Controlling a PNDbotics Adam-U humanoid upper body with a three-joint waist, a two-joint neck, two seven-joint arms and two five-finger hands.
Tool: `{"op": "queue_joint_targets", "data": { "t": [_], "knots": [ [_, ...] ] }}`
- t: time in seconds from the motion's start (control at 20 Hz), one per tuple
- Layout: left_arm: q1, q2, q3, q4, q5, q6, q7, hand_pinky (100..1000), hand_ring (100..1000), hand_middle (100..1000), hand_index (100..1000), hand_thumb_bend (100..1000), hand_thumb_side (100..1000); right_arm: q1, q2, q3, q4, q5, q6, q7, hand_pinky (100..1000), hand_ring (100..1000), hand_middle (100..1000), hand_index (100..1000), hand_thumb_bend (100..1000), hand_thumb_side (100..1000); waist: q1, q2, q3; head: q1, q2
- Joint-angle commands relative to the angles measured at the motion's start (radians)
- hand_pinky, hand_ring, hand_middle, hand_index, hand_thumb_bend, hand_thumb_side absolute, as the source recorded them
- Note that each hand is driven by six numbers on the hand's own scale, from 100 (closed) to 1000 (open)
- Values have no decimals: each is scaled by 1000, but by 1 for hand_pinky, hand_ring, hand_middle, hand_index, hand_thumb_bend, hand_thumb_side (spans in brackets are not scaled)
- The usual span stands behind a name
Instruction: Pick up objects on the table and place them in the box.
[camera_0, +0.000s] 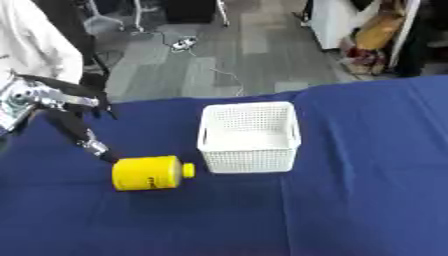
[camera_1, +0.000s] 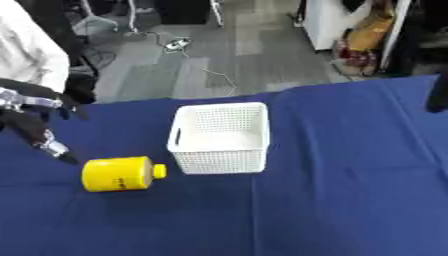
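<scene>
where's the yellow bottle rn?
The yellow bottle lies on its side on the blue table, left of centre, cap toward the white basket just to its right; the left robot hand is at its left end.

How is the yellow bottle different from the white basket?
The yellow bottle lies on its side; the white basket stands upright. The bottle is solid and round; the basket is square with holey walls. The bottle is smaller. Both sit on the blue table.
</scene>
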Motion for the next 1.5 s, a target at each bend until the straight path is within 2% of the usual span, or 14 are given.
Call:
{"op": "queue_joint_targets", "data": {
  "t": [0.05,0.25,0.7,1.0,1.3,1.5],
  "knots": [
    [-33,8,-4,19,-28,-34,-1,695,833,871,925,851,621,-21,-6,-5,-10,-3,0,3,366,430,591,775,100,1000,-5,-9,-3,14,-13],
    [-49,-11,-20,34,-41,-58,-1,689,817,839,911,855,605,-28,1,-4,-10,-4,1,5,366,430,590,775,100,1000,-5,-5,-11,24,-18],
    [-55,-30,-39,74,-62,-72,-1,703,827,852,922,882,643,-38,12,-1,-10,-8,7,9,367,430,591,777,100,1000,-4,1,-23,39,-27],
    [-53,-35,-51,86,-67,-81,-1,702,827,853,923,867,641,-43,19,-1,-10,-7,16,14,369,432,592,777,100,1000,-7,6,-29,50,-25],
    [-44,-48,-73,103,-24,-90,-1,683,813,845,927,856,658,-49,25,1,-10,-5,26,20,370,433,592,779,100,1000,-7,11,-39,60,-28],
    [-35,-56,-74,116,-13,-85,-1,680,810,844,929,850,660,-54,29,5,-10,-10,28,24,370,433,593,781,100,1000,-3,15,-44,61,-42]
  ]
}}
